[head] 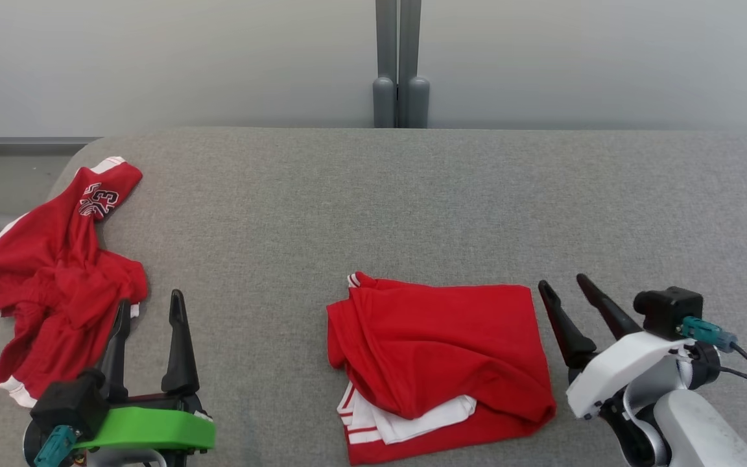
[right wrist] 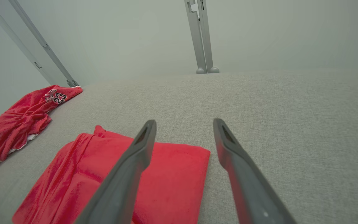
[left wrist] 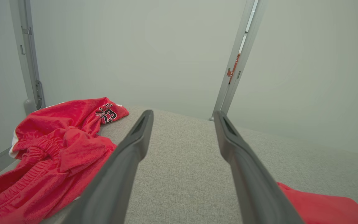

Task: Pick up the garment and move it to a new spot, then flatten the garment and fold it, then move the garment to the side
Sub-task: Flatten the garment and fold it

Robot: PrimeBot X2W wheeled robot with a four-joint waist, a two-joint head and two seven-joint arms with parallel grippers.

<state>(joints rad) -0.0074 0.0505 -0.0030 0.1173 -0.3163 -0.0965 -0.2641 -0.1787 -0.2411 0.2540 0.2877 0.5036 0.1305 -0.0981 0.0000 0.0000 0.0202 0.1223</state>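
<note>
— Two pincers sit nearest us, low in the head view. Left gripper (head: 150, 299): dark fingers apart, nothing between them, pointing up over the grey padded surface (head: 347, 194). Agreed?
— Agreed. Its wrist view gives us bare grey weave in the gap. Right gripper (head: 563, 282): fingers spread too, a narrower gap, empty, leaning toward the left.
— Next out, we log the folded red garment (head: 438, 350). It lies between the two grippers, closer to the right one, whose tips stand just beside its far-right corner. We see no contact.
— Roughly square, doubled over itself, with white striped trim showing at the near-left corner. Top layer is rumpled, not smooth.
— Farther left, we note the crumpled red garment (head: 56, 272), bunched at the surface's left edge, just beside the left gripper's outer finger. We cannot tell if they touch.
— White edging, and a printed "23" on the flap farthest from us. It is well apart from the folded one.
— Beyond the far edge: a grey post (head: 399, 65) against a pale wall (head: 153, 58).
</note>
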